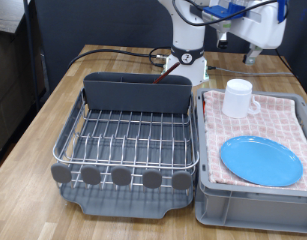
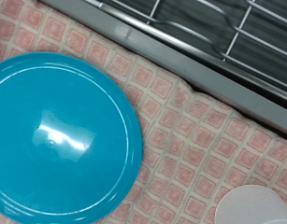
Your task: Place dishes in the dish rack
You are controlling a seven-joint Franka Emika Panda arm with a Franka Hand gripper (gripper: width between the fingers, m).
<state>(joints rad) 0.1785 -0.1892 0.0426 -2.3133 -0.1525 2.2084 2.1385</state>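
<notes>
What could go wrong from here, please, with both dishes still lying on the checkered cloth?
1. The round flat light-blue plate lies flush on the pink checkered cloth, so the pincer, unseen in the wrist view, may pinch cloth along with its rim.
2. The white cylindrical mug stands close by; a low approach could topple it.

Your arm point(image 1: 208, 25) sits raised at the exterior view's top, white links bent toward the right. The gripper point(image 1: 251, 52) hangs there, apparently pointing down; its fingers stay unclear.
</notes>
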